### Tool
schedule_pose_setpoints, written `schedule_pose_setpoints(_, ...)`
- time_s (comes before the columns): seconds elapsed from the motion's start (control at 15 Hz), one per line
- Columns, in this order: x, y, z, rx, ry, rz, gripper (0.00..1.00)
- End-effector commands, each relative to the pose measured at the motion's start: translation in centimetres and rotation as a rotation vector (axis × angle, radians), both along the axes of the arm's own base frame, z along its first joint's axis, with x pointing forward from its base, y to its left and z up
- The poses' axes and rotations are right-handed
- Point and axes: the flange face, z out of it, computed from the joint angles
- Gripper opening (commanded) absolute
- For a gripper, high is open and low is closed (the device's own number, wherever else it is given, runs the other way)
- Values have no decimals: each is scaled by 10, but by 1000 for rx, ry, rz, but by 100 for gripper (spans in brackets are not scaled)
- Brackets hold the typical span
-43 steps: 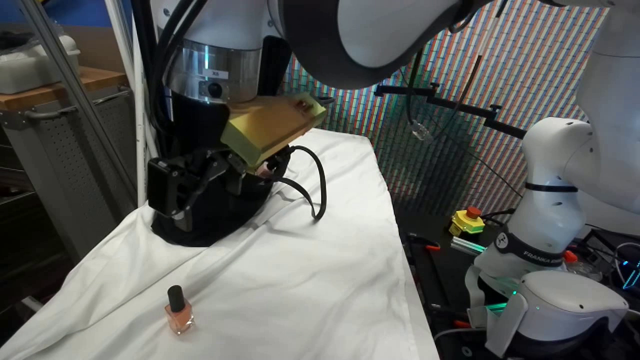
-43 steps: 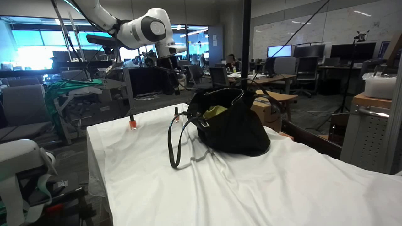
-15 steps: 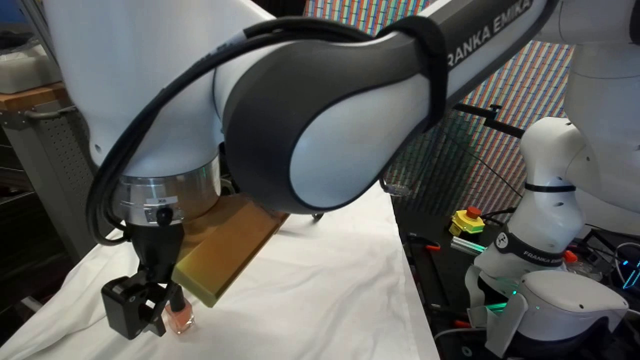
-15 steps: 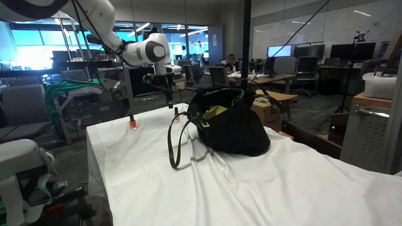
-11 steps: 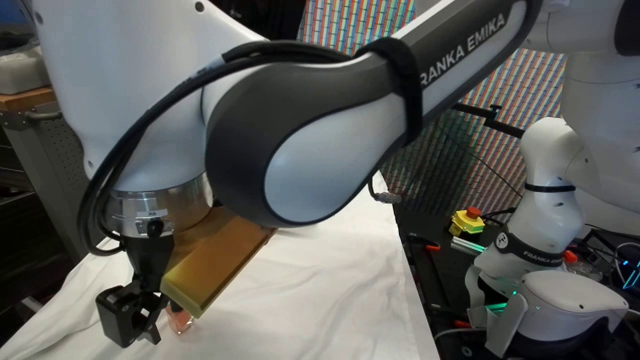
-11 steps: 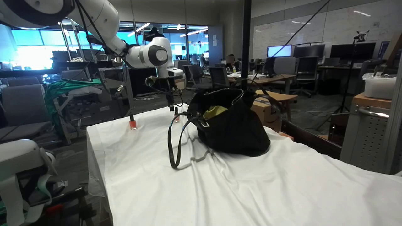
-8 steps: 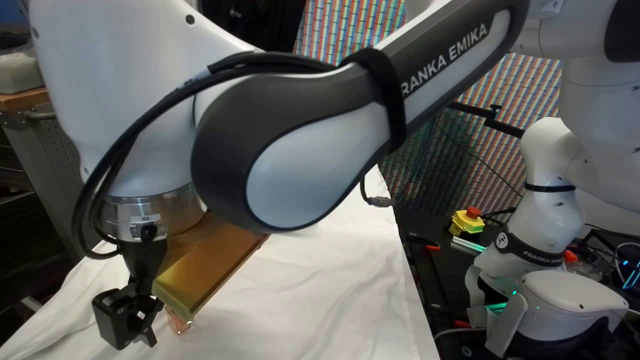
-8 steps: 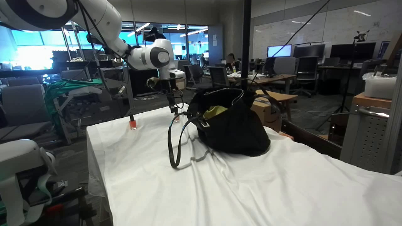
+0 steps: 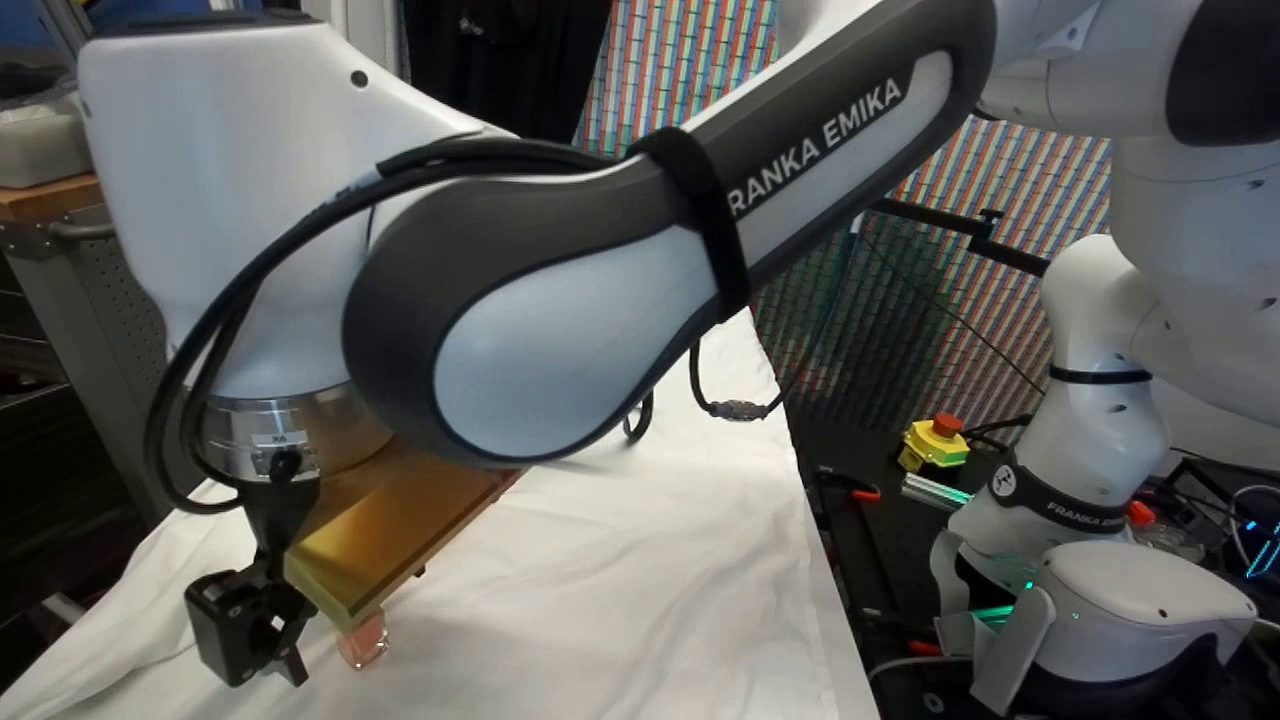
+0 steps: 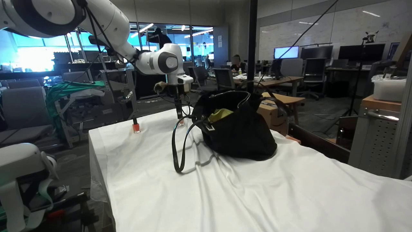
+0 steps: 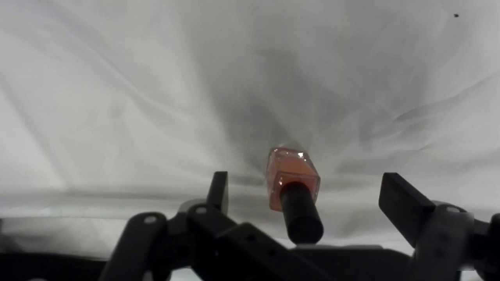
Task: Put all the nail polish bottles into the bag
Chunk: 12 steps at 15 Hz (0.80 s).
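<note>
the pink bottle (image 11: 293, 171) stands upright on the cloth (image 10: 225, 193), between the wide-spread jaws of the gripper (image 11: 306, 195) in the wrist view; nothing is held. the red bottle (image 10: 136, 128) stands well apart, and the bag (image 10: 241, 138) gapes on the same cloth. this looks like the pick-up step; the next move likely calls for centring, perhaps lowering slightly, then a squeeze.

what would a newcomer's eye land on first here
Probably the big robot arm sprawling across an exterior view. Next, the black bag, open on the white cloth in an exterior view. Then, in the wrist view, a small orange-pink bottle, standing framed between the open jaws of the gripper.
</note>
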Motion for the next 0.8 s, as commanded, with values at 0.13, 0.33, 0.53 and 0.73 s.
schedule_pose_setpoints(0.13, 11, -2, -3, 15, 21, -33, 100)
schedule_pose_setpoints(0.33, 12, -2, -7, 12, 28, -31, 100)
schedule_pose_setpoints(0.53, 12, -3, -14, 7, 40, -32, 100)
schedule_pose_setpoints(0.73, 13, -3, -18, 4, 50, -32, 100)
